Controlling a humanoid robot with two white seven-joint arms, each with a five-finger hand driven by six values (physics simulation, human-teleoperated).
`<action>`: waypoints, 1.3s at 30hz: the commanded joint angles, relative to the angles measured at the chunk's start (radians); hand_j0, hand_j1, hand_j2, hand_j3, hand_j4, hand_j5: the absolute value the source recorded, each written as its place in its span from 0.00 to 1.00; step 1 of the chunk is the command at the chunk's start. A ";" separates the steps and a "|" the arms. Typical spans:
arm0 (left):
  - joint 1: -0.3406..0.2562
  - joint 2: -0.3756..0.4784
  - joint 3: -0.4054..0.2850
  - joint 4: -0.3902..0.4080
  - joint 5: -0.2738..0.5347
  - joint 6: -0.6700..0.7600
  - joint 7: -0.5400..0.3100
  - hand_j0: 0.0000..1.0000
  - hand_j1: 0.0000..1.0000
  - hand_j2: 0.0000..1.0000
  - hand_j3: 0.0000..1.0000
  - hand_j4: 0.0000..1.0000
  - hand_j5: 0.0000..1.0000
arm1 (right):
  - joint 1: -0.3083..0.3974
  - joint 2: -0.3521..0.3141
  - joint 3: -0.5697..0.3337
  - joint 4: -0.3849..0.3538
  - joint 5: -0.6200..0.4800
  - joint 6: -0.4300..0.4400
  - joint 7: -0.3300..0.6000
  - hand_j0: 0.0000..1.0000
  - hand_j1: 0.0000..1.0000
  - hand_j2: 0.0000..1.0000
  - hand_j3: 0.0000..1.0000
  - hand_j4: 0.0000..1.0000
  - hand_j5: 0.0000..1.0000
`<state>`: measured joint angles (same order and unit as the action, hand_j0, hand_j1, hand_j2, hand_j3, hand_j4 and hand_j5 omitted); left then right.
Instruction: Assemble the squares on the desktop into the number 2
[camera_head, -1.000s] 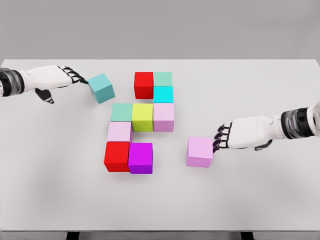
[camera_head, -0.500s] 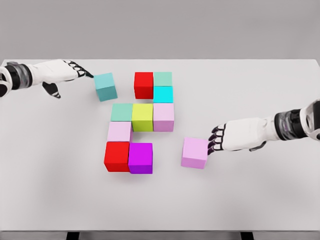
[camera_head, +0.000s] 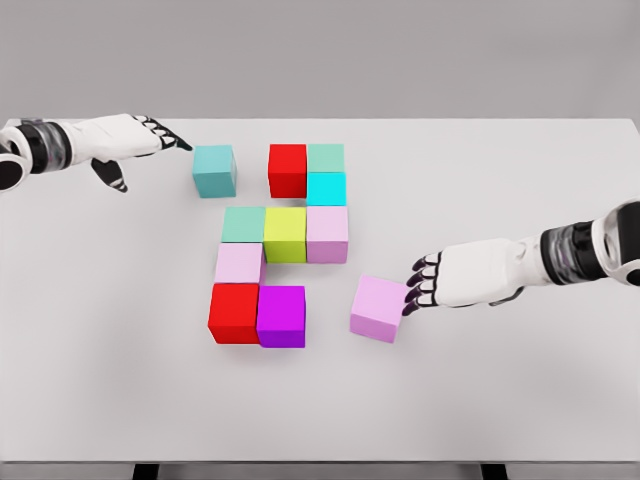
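Right hand (camera_head: 440, 280), fingers loosely curled and gripping nothing, presses its fingertips against the pink cube (camera_head: 380, 309), just right of the magenta cube (camera_head: 281, 315). Left hand (camera_head: 130, 138), fingers extended and empty, points at the teal cube (camera_head: 214, 170) beside the red cube (camera_head: 287, 170) on the bench (camera_head: 520, 180).

A single view, from a camera on the robot's head, looks steeply down and forward onto a white surface (camera_head: 520, 400). It sits at middle distance: nearly the whole top fits the frame, its far edge running across at 12 o'clock beneath a plain grey backdrop, its near edge at 6 o'clock. Arms enter from 9 o'clock and 3 o'clock. No second view overlaps it.
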<state>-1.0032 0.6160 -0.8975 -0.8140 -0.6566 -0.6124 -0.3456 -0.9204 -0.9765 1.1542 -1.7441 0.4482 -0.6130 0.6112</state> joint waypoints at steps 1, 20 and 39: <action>0.000 0.004 0.003 0.003 0.005 0.002 0.000 1.00 1.00 1.00 1.00 1.00 1.00 | 0.000 0.009 -0.001 0.000 -0.003 0.002 0.000 0.99 0.99 0.99 0.99 0.99 0.99; 0.000 -0.033 -0.008 0.050 -0.012 0.002 -0.007 1.00 1.00 1.00 1.00 1.00 1.00 | 0.000 0.050 -0.002 -0.022 0.009 0.002 0.000 0.99 0.99 0.99 0.99 0.99 0.99; 0.002 0.014 -0.055 0.007 0.005 0.002 -0.006 1.00 1.00 1.00 1.00 1.00 1.00 | 0.023 0.024 0.001 -0.023 -0.002 0.002 0.000 0.99 0.99 0.99 0.99 0.99 0.99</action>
<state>-1.0017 0.6170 -0.9410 -0.7917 -0.6579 -0.6125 -0.3528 -0.8959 -0.9486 1.1544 -1.7662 0.4516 -0.6131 0.6112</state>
